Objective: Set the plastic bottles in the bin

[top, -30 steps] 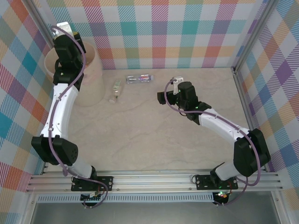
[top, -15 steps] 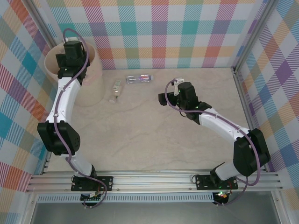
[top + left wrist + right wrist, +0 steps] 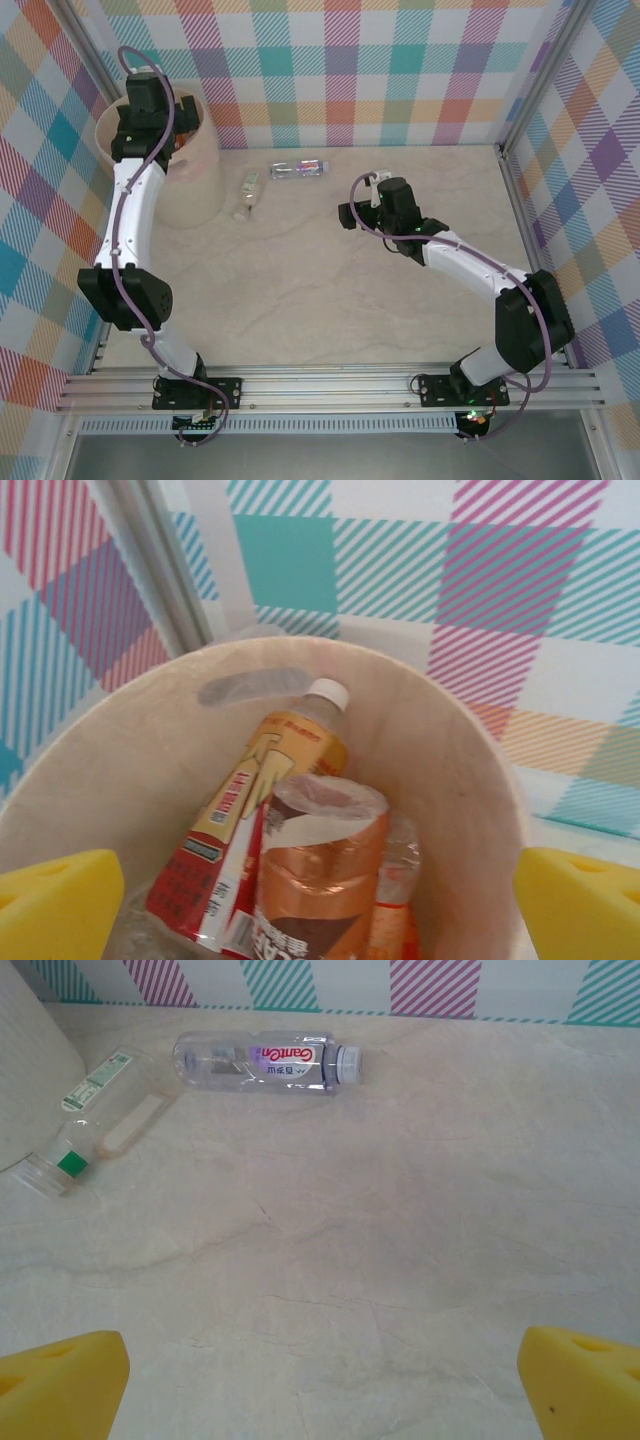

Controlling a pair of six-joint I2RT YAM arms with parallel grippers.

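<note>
1. Above the bin (image 3: 455, 740), the left pincer (image 3: 318, 908) hangs wide open and empty; bottles (image 3: 318, 880) lie inside.
2. On the table (image 3: 400, 1260) lie a clear bottle (image 3: 268, 1060) and a green-labelled bottle (image 3: 95, 1120); the right pincer (image 3: 320, 1385) gapes empty.
3. Likely light, slippery, crushable: grip mid-body.

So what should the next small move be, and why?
Probably ease the right gripper forward toward the pink-label bottle: its jaws are open and empty, and that bottle lies on the table ahead, outside the bin. The left gripper hangs open over the bin.
</note>
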